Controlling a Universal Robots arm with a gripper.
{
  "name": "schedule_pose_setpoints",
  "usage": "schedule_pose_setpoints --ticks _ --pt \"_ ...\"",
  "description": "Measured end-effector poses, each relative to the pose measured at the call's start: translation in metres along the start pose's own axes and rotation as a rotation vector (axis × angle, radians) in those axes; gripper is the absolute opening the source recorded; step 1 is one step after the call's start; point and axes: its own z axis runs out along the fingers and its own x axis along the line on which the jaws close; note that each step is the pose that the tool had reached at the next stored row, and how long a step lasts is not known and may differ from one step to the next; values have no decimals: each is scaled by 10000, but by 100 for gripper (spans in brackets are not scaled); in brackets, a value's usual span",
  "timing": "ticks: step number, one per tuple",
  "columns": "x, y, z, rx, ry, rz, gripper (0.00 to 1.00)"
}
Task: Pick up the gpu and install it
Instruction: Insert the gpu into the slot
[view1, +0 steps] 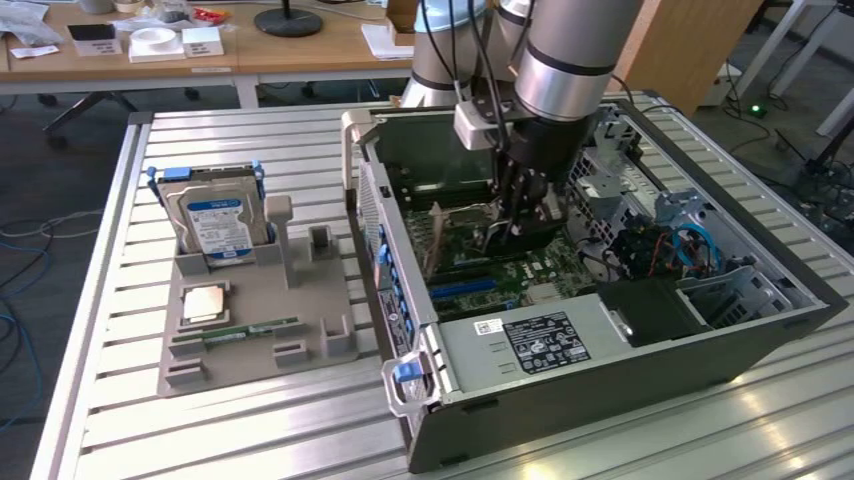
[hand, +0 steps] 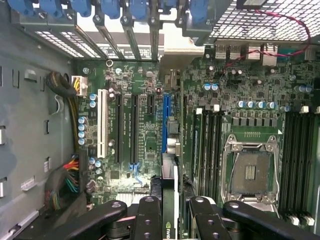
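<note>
My gripper (view1: 521, 222) reaches down into the open computer case (view1: 747, 320) and is shut on the gpu (view1: 511, 238), which hangs on edge just above the motherboard (view1: 514, 275). In the wrist view the gpu (hand: 169, 222) appears edge-on between the black fingers (hand: 149, 217), with a green board edge and a silver end. My gripper (hand: 170, 207) holds the card in line with the long blue slot (hand: 164, 122) on the motherboard (hand: 145, 125). The card's dark lower part shows below the fingers in the exterior view.
A grey holder (view1: 314, 300) on the exterior view's left carries a silver hard drive (view1: 220, 225), a processor (view1: 203, 303) and a thin memory stick (view1: 247, 330). Inside the case are the processor socket (hand: 250, 172), memory slots (hand: 210, 145), cable bundles (hand: 65, 182) and the power supply (view1: 534, 345).
</note>
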Motion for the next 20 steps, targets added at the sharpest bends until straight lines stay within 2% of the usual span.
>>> schedule_pose_setpoints --ticks 11,14,20 --pt "11 60 69 -2 2 -17 26" --pt "13 69 147 0 0 -16 26" --pt "13 69 147 -1 1 -16 26"
